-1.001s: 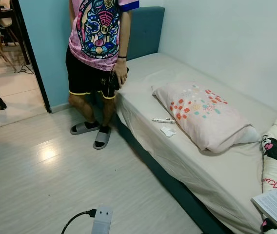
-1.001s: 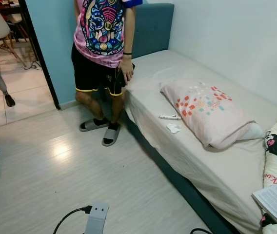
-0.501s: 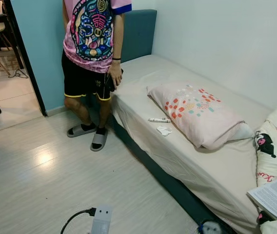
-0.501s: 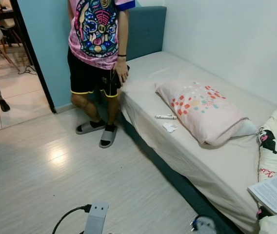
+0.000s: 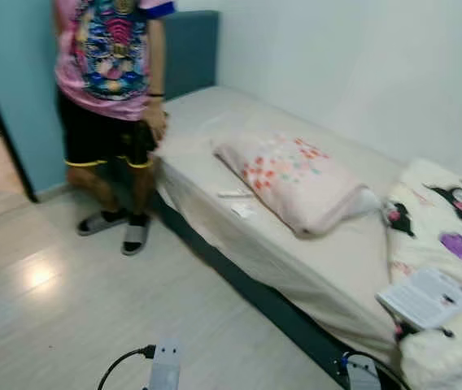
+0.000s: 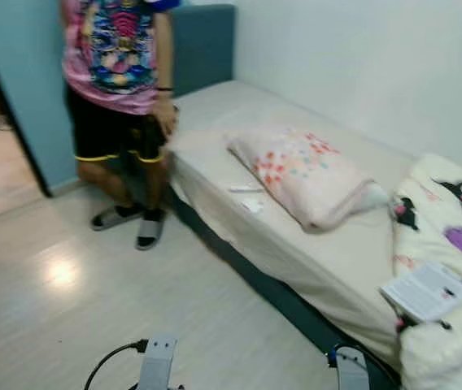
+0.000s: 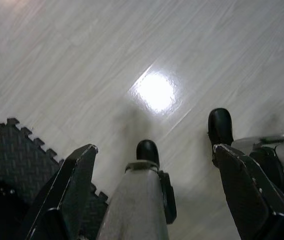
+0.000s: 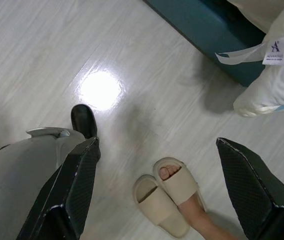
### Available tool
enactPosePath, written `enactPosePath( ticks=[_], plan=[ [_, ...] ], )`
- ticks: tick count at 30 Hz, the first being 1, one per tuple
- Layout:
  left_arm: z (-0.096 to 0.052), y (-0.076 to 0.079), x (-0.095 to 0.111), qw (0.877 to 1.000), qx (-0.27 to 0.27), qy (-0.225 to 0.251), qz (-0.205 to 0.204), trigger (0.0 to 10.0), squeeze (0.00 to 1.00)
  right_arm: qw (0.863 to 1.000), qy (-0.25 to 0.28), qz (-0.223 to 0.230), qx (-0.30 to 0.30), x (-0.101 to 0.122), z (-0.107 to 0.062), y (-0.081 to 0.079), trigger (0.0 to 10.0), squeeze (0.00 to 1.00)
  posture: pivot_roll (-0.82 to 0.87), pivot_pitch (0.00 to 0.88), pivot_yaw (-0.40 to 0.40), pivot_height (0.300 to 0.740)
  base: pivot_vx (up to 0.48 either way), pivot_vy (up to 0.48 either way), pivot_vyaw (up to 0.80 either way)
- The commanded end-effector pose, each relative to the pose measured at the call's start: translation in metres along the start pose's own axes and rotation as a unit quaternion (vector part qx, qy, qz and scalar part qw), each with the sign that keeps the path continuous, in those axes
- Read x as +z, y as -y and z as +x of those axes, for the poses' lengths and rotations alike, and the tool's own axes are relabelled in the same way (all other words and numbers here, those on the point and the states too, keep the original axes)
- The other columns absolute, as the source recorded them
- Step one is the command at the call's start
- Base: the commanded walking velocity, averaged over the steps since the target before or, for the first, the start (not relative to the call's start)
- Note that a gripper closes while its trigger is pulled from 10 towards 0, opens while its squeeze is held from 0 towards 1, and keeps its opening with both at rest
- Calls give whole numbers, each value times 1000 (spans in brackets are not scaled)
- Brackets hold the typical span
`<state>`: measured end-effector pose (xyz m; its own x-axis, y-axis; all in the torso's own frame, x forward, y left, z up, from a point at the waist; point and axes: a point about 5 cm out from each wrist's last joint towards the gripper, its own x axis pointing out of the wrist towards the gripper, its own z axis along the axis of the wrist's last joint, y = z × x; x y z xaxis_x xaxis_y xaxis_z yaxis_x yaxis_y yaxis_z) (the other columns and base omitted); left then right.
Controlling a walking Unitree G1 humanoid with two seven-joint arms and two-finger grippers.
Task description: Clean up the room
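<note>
Two grippers, left gripper (image 7: 152, 195) and right gripper (image 8: 157, 190), jaws spread, empty; tube (image 5: 233, 193), tissue (image 5: 242, 210), booklet (image 5: 424, 296) on bed (image 5: 329, 268) uncollected; cleanup barely begun.

A small white tube (image 5: 233, 193) and crumpled tissue (image 5: 242, 210) lie on the bed (image 5: 312, 260) beside the pillow (image 5: 292, 180).

The left gripper (image 7: 152, 195) had two long black fingers (image 7: 64, 192) with angular tips. The right gripper (image 8: 154, 187) had the same black fingers (image 8: 74, 187). Both arms (image 5: 164, 370) were silver, with a black cable (image 5: 121, 366) plugged into the left one.
</note>
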<state>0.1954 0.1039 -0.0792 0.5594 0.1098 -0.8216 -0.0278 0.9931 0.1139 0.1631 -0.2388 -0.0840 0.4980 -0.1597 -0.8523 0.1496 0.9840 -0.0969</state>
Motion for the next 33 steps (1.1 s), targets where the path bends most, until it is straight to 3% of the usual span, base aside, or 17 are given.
enactPosePath(
  ticks=[1,5,7,9,10,12,14,17,26,33],
  plan=[
    [-4,17,-4,1000,-13,-9,-25,10000,0,1000,10,14,3,3,0,-3,10000,0,20,11,-88,740,0,0,0],
    [-4,17,-4,999,-16,-6,-30,10000,0,1000,17,11,5,6,1,-5,10000,0,19,12,-87,740,0,0,0],
    [-4,17,-3,999,-24,-2,-23,10000,0,999,31,-22,-2,16,2,-7,10000,0,19,13,-86,740,0,0,0],
    [-4,17,-3,999,-24,-2,-23,10000,0,999,31,-22,-2,16,2,-7,10000,0,19,13,-86,740,0,0,0],
    [-4,17,-2,999,-28,0,-16,10000,0,998,40,-56,-14,22,2,-9,10000,0,16,15,-83,740,0,0,0],
    [-4,17,-2,999,-30,0,-11,10000,0,996,55,-75,-5,31,3,-13,10000,0,16,15,-83,740,247,0,0],
    [-4,17,-3,999,-32,-2,-12,10000,0,997,59,-27,42,33,3,-20,10000,0,16,17,-85,740,268,0,0],
    [-4,18,-4,999,-35,-5,-13,10000,0,996,61,-14,63,32,3,-23,10000,0,20,19,-90,740,282,0,0],
    [-4,18,-6,999,-37,-12,-6,10000,0,993,55,-27,98,23,1,-29,10000,0,15,25,-86,740,307,0,0],
    [-5,19,-6,999,-39,-11,-4,10000,0,994,44,-49,92,15,1,-26,10000,0,13,25,-86,740,319,0,700]
  ],
)
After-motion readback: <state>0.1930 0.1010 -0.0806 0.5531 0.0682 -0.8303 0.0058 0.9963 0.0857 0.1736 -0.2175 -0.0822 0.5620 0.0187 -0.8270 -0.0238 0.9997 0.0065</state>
